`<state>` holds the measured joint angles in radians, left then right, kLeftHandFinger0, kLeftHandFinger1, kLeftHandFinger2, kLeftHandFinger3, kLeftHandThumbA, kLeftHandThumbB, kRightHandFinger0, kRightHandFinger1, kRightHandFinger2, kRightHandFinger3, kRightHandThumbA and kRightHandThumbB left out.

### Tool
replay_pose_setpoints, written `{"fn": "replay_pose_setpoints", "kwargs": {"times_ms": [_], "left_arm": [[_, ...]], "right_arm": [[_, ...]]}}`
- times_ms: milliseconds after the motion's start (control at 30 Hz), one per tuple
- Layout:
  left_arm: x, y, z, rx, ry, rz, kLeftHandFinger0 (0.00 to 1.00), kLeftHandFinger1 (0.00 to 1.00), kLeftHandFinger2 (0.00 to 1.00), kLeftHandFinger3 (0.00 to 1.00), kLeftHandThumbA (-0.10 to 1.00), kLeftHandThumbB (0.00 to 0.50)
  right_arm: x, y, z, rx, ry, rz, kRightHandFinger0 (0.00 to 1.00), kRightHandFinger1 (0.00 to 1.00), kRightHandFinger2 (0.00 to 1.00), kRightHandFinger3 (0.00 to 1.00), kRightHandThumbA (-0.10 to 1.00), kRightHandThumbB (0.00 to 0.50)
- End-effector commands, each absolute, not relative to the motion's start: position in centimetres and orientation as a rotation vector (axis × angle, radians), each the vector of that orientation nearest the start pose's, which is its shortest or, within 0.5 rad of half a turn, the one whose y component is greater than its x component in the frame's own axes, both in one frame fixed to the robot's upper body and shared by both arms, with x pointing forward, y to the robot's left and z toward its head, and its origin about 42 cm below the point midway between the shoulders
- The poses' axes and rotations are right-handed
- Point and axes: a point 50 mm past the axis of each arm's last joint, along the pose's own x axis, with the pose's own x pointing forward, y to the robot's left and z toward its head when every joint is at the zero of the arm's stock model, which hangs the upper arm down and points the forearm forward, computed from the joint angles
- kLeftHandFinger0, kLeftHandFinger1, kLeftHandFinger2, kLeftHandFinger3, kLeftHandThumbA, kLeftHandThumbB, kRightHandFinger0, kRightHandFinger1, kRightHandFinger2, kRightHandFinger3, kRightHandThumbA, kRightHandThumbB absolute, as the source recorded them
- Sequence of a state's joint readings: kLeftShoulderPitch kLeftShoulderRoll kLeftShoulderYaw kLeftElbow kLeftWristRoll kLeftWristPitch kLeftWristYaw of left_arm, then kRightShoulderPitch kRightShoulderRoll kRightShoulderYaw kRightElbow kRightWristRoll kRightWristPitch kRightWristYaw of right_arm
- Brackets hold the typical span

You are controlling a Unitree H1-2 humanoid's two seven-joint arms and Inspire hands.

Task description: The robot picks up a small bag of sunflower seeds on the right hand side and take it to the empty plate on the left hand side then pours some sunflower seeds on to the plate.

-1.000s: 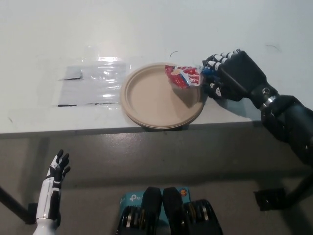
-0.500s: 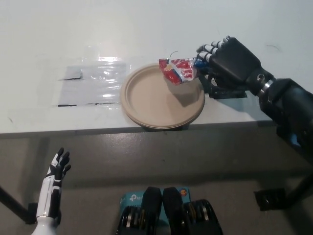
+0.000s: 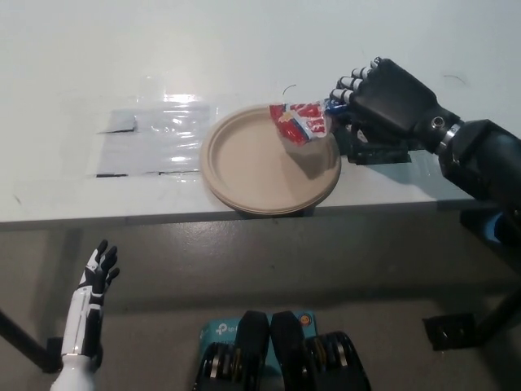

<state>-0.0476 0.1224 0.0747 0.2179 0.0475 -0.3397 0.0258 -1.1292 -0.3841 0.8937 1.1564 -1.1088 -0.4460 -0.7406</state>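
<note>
Your black right hand [image 3: 383, 102] is pinching the small bag of sunflower seeds [image 3: 299, 121] at the bag's right end, with the fingers [image 3: 348, 85] curled around that end. The red, white and blue bag hangs in the air over the upper right part of the plate [image 3: 244, 175], tilted so its far end dips toward the plate's surface; its shadow falls on the plate just below it. You cannot tell from here whether any seeds lie on the plate. The tan plate sits on the white bench [image 3: 98, 49], with its lower rim reaching the bench's near edge. Left of the plate, a sheet of clear plastic [image 3: 155, 142] lies flat on the bench, taped down at its left corners. Your white left hand [image 3: 96, 273] rests well below and left of the plate, under the level of the bench edge, with its fingers spread and nothing in it.
</note>
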Motion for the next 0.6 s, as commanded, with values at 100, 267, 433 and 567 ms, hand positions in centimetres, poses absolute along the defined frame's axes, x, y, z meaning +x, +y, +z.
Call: {"fn": "replay_pose_setpoints", "kwargs": {"times_ms": [100,267,433,567], "left_arm": [[29.9,27.7,8.8,0.195,-0.233,0.061,1.0,1.0,1.0,1.0,1.0,0.306],[29.9,27.7,8.9,0.188,-0.231,0.058,1.0,1.0,1.0,1.0,1.0,0.317],[30.1,27.6,9.0,0.178,-0.235,0.054,1.0,1.0,1.0,1.0,1.0,0.317],[30.3,27.6,9.2,0.177,-0.235,0.056,1.0,1.0,1.0,1.0,1.0,0.315]], "right_arm": [[56.1,-21.0,31.2,-1.87,-1.067,0.314,0.0,0.0,0.41,0.15,-0.1,0.33],[56.1,-20.7,31.1,-1.925,-1.093,0.329,0.0,0.0,0.41,0.2,-0.1,0.306],[56.2,-20.5,31.6,-1.948,-1.102,0.345,0.0,0.0,0.47,0.25,-0.1,0.262],[56.4,-20.3,32.3,-2.029,-1.177,0.337,0.0,0.0,0.44,0.37,-0.1,0.304]]}}
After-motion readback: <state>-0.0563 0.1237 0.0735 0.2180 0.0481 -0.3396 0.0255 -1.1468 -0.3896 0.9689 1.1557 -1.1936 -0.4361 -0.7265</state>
